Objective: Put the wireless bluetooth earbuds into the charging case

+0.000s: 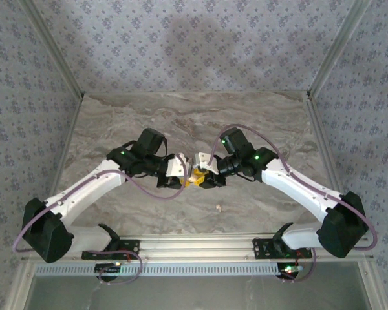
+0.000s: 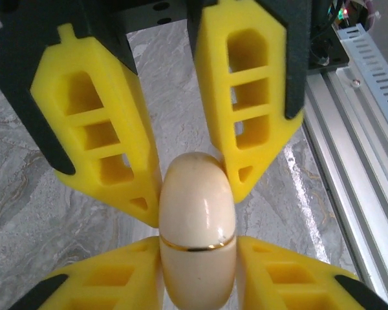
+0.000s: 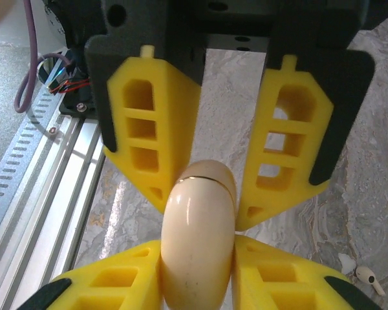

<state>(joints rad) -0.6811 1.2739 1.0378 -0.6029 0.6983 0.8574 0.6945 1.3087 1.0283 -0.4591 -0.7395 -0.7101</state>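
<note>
Pinching opposite ends of the closed cream charging case [image 2: 197, 226] above mid-surface, left gripper [image 2: 194, 203] and right gripper [image 3: 204, 213] alike, long axis running arm to arm, with one loose earbud [image 3: 368, 279] toward the surface's near edge, nearer the right arm.

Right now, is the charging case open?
No, in the left wrist view the charging case is closed, its two cream halves meeting at the gold band.
</note>
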